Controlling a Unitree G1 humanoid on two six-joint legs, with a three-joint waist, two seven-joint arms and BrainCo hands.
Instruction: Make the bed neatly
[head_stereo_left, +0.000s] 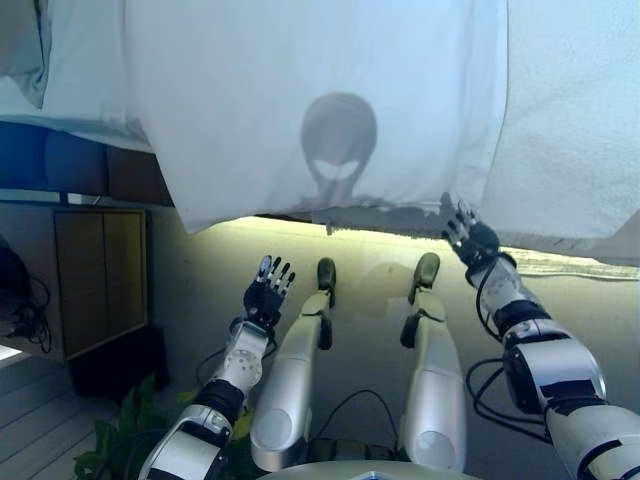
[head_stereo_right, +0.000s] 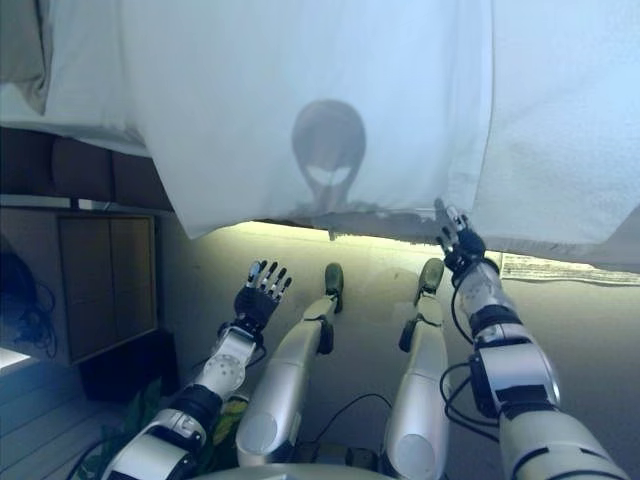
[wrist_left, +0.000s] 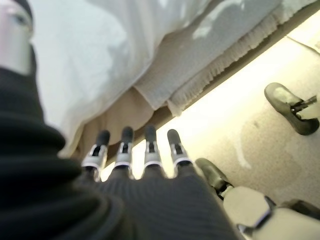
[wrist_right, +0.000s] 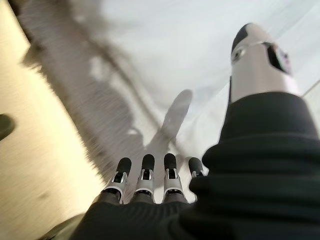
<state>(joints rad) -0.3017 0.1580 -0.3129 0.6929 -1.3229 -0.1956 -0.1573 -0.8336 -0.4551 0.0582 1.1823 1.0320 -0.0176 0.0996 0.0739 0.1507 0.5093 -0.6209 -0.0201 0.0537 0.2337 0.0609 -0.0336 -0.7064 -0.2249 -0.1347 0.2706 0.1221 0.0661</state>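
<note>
A white cover (head_stereo_left: 320, 100) lies over the bed and hangs down its near side, with its hem above the floor. A white textured blanket (head_stereo_left: 570, 120) lies to its right. My left hand (head_stereo_left: 268, 290) is open, fingers straight, held below the hem and apart from it. Its wrist view shows the fingers (wrist_left: 135, 150) pointing at the cover (wrist_left: 95, 55) and a grey fringed layer (wrist_left: 215, 55) beneath it. My right hand (head_stereo_left: 470, 238) is open, with its fingertips at the hem near the cover's right corner. Its wrist view shows straight fingers (wrist_right: 150, 172) against the cloth (wrist_right: 175, 55), holding nothing.
A pillow (head_stereo_left: 20, 50) lies at the bed's far left. A wooden bedside cabinet (head_stereo_left: 100, 275) stands to the left, with cables beside it. A green plant (head_stereo_left: 120, 435) is at the lower left. Beige floor (head_stereo_left: 380, 260) runs along the bed.
</note>
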